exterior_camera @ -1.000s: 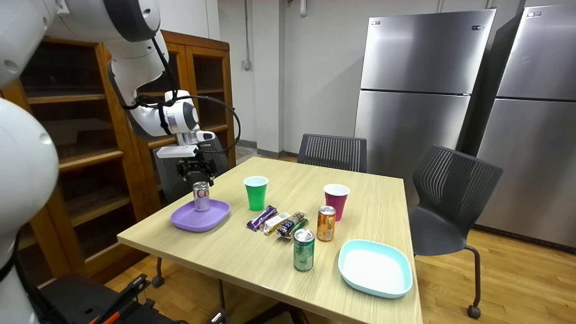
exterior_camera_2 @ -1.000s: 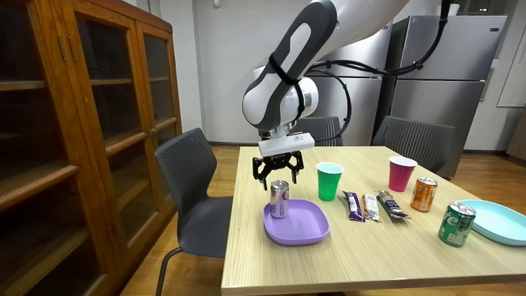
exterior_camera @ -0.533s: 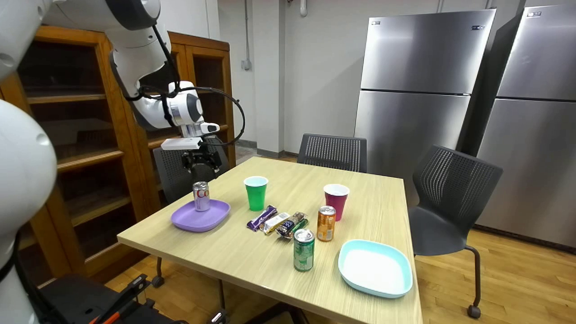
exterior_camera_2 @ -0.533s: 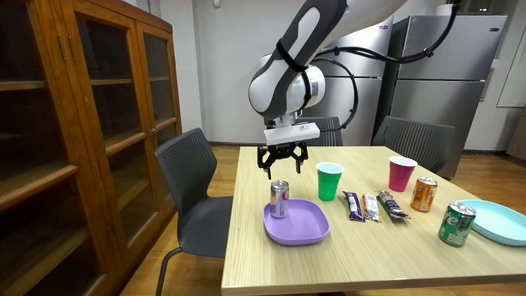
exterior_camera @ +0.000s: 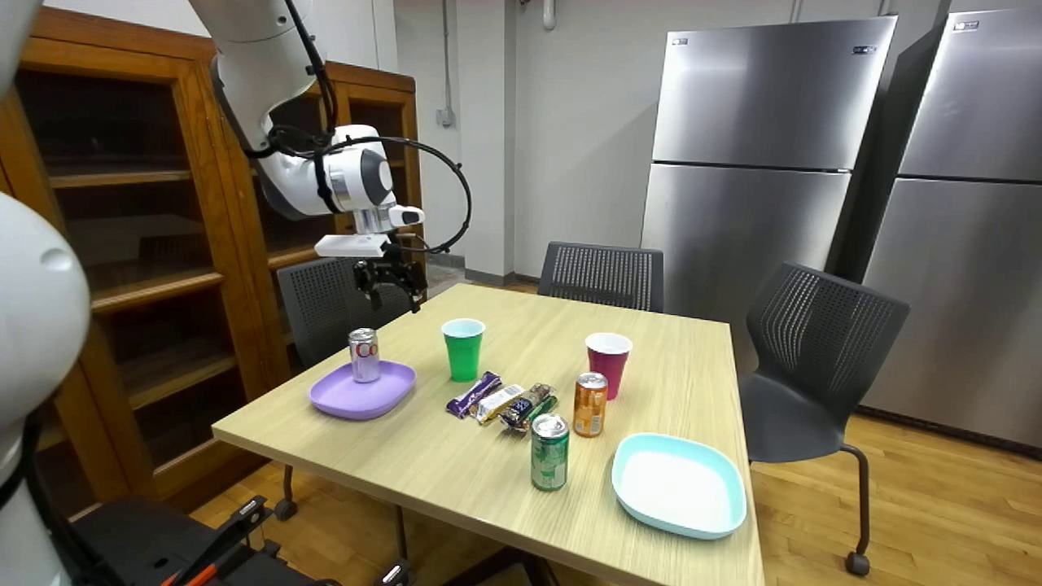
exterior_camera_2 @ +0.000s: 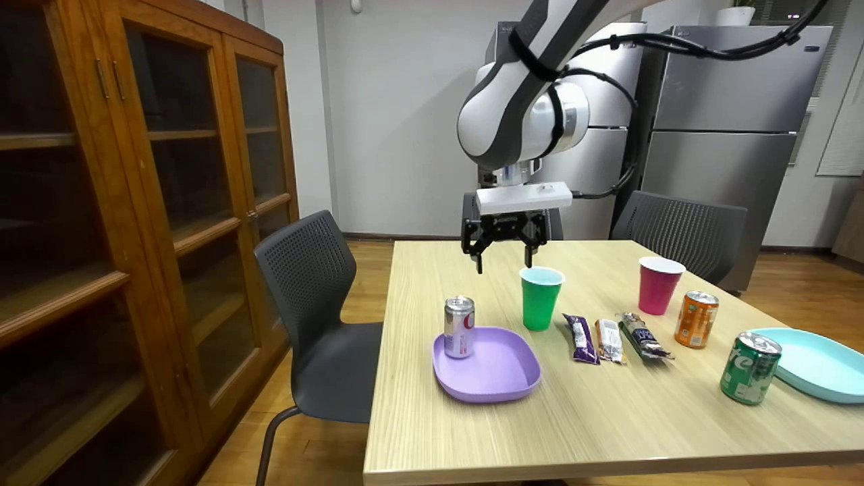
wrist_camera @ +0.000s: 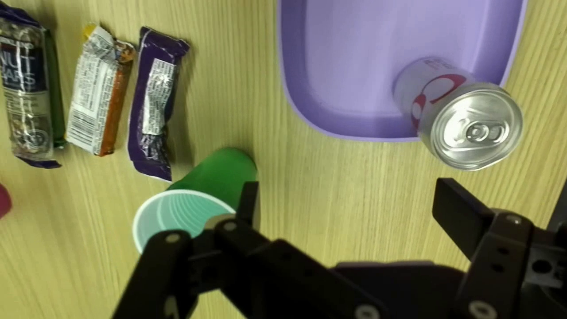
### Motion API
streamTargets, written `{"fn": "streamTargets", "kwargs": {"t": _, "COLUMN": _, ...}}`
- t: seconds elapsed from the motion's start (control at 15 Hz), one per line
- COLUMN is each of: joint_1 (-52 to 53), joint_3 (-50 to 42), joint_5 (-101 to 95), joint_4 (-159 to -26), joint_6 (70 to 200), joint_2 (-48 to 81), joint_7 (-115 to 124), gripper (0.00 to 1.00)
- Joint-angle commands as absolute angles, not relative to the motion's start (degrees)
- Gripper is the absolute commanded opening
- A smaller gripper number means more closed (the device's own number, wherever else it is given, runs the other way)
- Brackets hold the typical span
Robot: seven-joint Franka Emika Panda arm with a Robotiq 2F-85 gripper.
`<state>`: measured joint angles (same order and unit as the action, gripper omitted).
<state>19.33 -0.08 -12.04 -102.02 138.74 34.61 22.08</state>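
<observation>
Gripper (exterior_camera_2: 504,266) is spread wide, fingers (wrist_camera: 460,217) pointing down, wood-grain table (exterior_camera_2: 432,432) showing through the gap in wrist view. It hangs in free air over the table, apart from the things below. Silver can (exterior_camera_2: 459,327) stands upright in the purple plate (exterior_camera_2: 503,368), off-centre, close to the rim on the gripper's side. Lid up, red lettering on the wall; in wrist view it shows just past the right-hand fingertip with a visible gap. Plate sits flat near the table edge on the cabinet side. Nearest on the opposite side: green cup (exterior_camera: 464,352), upright, pale inside. In wrist view the left-hand finger covers part of its rim, but there's air between them in an exterior view. Next to the cup, bars lie in a row: purple-wrapped bar (wrist_camera: 155,102) closest to the plate, then white-and-orange bar (wrist_camera: 95,93), then dark nut bar (wrist_camera: 26,88) with a green-wrapped bar (wrist_camera: 54,93) mostly hidden alongside; can't tell if it's underneath. Further along: magenta cup (exterior_camera: 608,366) upright, orange can (exterior_camera: 590,404) near it, green can (exterior_camera: 549,453) upright, turquoise tray (exterior_camera: 680,488) at the far end. Grey chairs (exterior_camera: 602,277) around the table, wooden cabinet (exterior_camera_2: 145,223) along one side, metallic fridges (exterior_camera: 757,203) behind.
</observation>
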Motion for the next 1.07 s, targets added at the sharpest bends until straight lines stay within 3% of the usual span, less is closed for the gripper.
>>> {"fn": "streamTargets", "kwargs": {"t": 0.0, "joint_1": 16.01, "joint_3": -0.34, "joint_5": -10.29, "joint_4": -110.67, "joint_6": 141.79, "joint_2": 28.12, "joint_7": 21.06, "gripper": 1.0}}
{"fn": "streamTargets", "kwargs": {"t": 1.0, "joint_1": 3.23, "joint_3": -6.1, "joint_5": -9.29, "joint_4": -125.94, "joint_6": 147.03, "joint_2": 18.86, "joint_7": 16.31, "gripper": 1.0}}
